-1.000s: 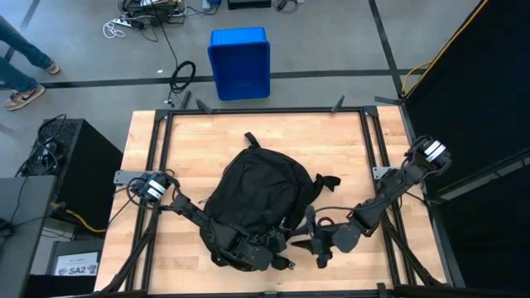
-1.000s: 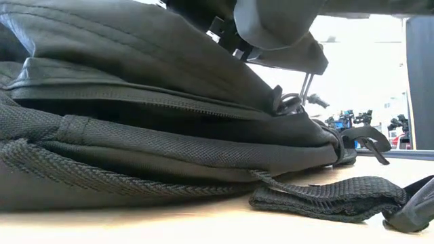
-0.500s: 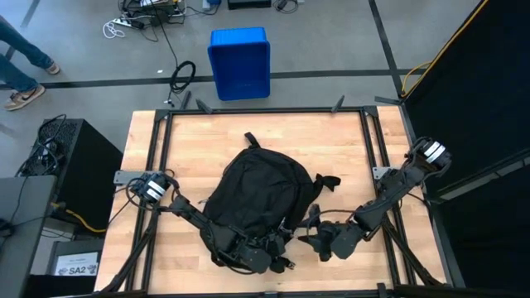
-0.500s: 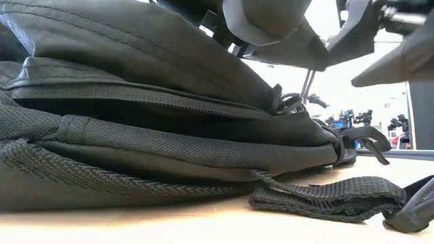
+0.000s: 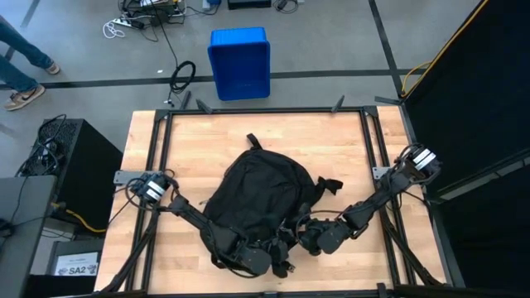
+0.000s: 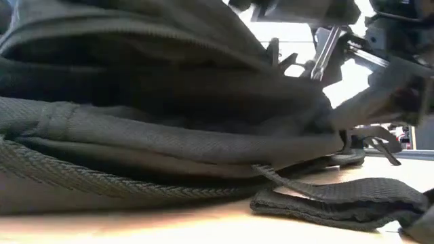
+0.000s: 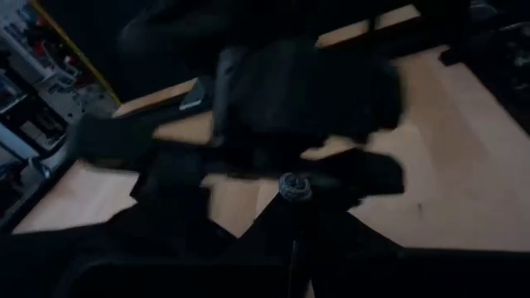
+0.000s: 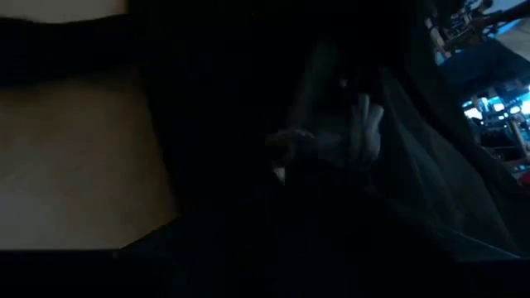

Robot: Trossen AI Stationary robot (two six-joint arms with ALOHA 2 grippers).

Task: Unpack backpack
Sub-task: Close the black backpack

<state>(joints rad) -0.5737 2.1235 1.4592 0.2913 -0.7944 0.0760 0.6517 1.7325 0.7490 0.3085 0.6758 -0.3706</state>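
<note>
Support: wooden tabletop (image 5: 331, 149), light butcher-block planks, framed by black rails along its edges.

Lying directly on it: the backpack (image 5: 252, 194), black soft fabric, flat on the wood. It sits about midway between the left and right edges, running from the middle of the tabletop toward the near edge. Top loop points toward the far edge. A black strap (image 6: 339, 200) trails off it onto bare wood on the right-edge side.
</note>
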